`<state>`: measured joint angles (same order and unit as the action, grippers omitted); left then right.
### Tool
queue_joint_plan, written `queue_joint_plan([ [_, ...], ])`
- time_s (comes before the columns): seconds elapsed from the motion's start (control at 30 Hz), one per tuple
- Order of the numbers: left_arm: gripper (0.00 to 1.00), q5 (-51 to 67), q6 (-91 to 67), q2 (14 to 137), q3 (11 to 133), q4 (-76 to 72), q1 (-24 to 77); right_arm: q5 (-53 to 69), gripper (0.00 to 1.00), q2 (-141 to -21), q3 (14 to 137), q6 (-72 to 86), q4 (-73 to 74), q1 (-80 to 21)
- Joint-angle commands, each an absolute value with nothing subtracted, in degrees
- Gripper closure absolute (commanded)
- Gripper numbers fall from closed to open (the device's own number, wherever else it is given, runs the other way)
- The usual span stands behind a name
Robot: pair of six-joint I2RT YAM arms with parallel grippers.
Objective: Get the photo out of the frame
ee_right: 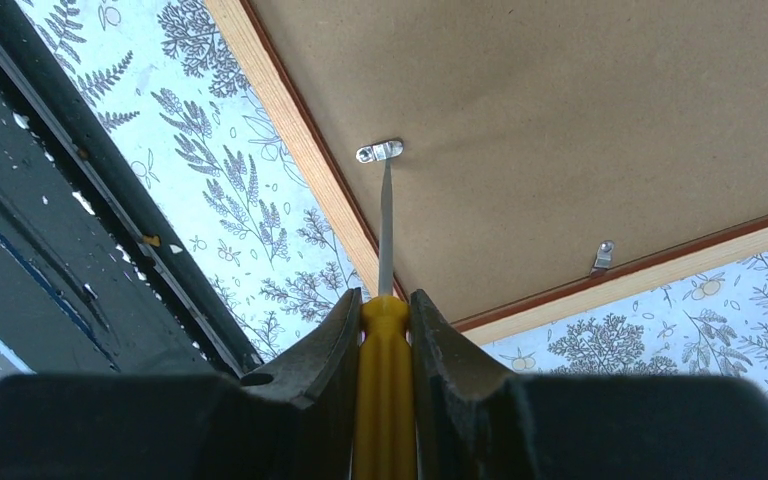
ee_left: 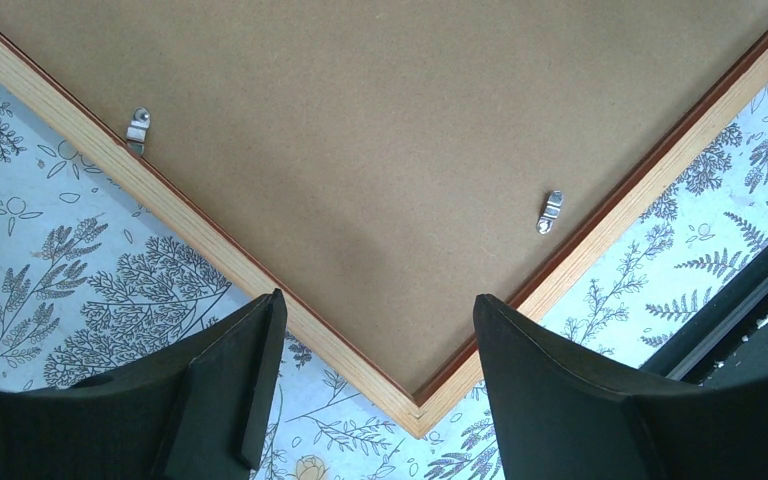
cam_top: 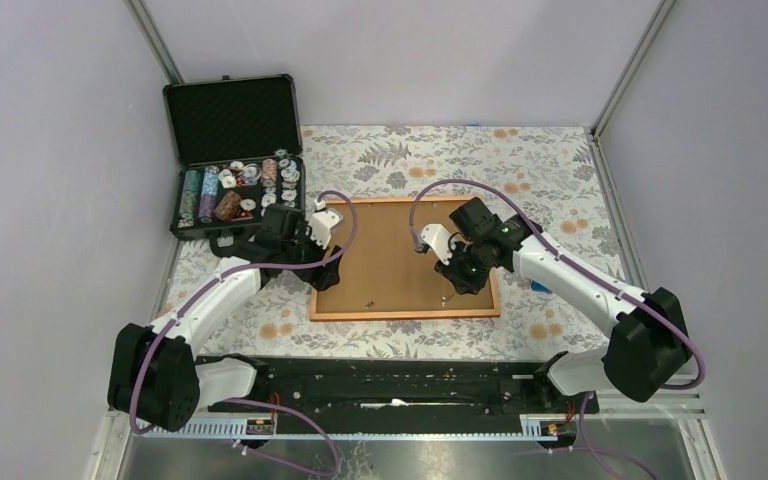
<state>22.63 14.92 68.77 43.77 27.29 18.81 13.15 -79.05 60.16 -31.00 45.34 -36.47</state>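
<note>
The frame (cam_top: 405, 315) lies face down on the floral cloth, its brown fibreboard back (cam_top: 390, 255) up. The photo is hidden under that back. My left gripper (cam_top: 322, 275) is open and empty; in the left wrist view it (ee_left: 378, 300) straddles the frame's corner (ee_left: 415, 405) from above, with two metal clips (ee_left: 138, 128) (ee_left: 552, 211) beyond. My right gripper (cam_top: 457, 285) is shut on a yellow-handled screwdriver (ee_right: 385, 400). The screwdriver's tip touches a metal clip (ee_right: 380, 152) by the frame's edge. Another clip (ee_right: 603, 256) sits on the adjoining edge.
An open black case (cam_top: 235, 195) with poker chips stands at the back left, close to the left arm. A small blue object (cam_top: 540, 288) lies right of the frame under the right arm. A black rail (cam_top: 400, 385) runs along the table's near edge. Grey walls enclose the table.
</note>
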Motion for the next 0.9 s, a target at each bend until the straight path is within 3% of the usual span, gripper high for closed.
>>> queue_joint_plan([
  [0.0, 0.25, 22.55, 13.91, 67.92, 44.01, 25.28, 18.41, 17.86, 1.0, -78.63, 64.1, -29.73, 41.22, -36.66],
  [0.37, 0.26, 18.24, 11.82, 69.7, 44.93, 24.53, 14.06, 21.87, 1.0, -79.72, 70.58, -28.38, 41.28, -37.42],
  [0.87, 0.28, 14.31, 12.68, 72.99, 44.35, 24.62, 11.6, 23.08, 1.0, -89.31, 71.39, -26.1, 32.69, -50.35],
])
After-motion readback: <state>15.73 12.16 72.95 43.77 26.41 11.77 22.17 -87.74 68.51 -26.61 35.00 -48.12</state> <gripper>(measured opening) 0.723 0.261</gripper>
